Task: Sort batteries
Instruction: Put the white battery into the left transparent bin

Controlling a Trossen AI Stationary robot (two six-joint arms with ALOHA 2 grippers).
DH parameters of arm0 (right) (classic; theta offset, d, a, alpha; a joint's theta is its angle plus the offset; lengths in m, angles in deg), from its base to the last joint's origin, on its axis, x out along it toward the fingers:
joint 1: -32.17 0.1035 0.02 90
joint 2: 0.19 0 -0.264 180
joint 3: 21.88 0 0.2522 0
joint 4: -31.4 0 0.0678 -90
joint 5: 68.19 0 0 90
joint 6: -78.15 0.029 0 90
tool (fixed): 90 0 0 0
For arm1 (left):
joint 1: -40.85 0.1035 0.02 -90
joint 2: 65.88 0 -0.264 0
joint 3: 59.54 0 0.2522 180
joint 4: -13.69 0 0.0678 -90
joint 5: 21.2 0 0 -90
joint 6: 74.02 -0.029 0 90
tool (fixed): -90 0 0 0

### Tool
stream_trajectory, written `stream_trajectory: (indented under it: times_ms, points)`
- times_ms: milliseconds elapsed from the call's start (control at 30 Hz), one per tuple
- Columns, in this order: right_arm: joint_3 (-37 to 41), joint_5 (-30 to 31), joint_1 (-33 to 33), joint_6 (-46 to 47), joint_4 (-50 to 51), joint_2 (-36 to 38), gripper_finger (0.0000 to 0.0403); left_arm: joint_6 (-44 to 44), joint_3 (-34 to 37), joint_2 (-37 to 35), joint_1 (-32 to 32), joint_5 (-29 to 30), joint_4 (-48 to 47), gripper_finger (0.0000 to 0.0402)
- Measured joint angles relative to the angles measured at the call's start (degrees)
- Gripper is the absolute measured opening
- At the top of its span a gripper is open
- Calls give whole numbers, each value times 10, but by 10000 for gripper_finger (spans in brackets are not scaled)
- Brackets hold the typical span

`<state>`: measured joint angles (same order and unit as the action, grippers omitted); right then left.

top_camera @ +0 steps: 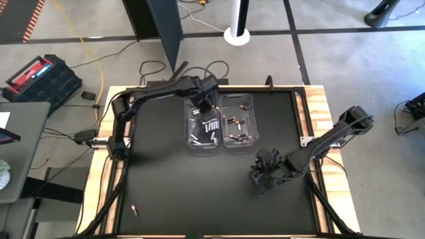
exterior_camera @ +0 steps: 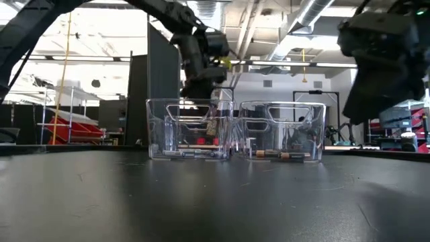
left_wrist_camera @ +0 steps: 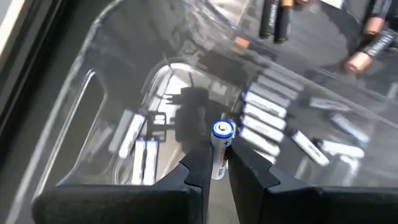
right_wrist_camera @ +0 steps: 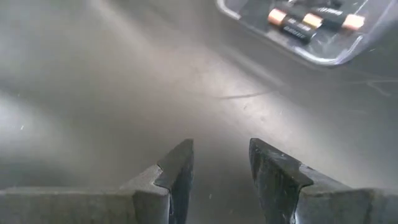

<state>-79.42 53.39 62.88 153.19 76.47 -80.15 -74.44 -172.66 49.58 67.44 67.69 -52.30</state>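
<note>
left gripper [left_wrist_camera: 217, 167] over left bin [top_camera: 189, 136], fingers clamped on 1 silvery-white battery [left_wrist_camera: 221, 146]; more white batteries [top_camera: 211, 126] lie in that bin. dark copper batteries [top_camera: 240, 137] in right bin [top_camera: 252, 119]. right gripper [right_wrist_camera: 219, 163] near-right above table [top_camera: 199, 192], fingers apart, empty. 1 stray battery [top_camera: 135, 212] near-left.

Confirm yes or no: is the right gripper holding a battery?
No: in the right wrist view the right gripper has open fingers with only bare black table between them.

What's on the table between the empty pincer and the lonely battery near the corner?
Nothing: in the high view only bare black mat lies between the right pincer, open and empty, and the stray battery.
</note>
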Motion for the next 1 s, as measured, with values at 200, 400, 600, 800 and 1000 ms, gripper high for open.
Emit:
stream_trajectory:
  times_ms: [200, 400, 600, 800, 1000]
  points:
    - [0, 0, -38, 0, -1, 0, 173, -11, 62, 0, -6, 2, 57, 41]
    - [0, 0, -66, -3, -1, 0, 173, -26, 112, 0, -14, 35, 101, 41]
    - [0, 0, -81, -3, -3, 0, 173, -33, 145, 0, -14, 43, 124, 41]
    - [0, 0, -87, -5, -3, 0, 173, -30, 144, 0, -17, 41, 133, 41]
    - [0, 0, -88, -5, -3, 0, 173, -14, 144, 0, -17, 39, 132, 52]
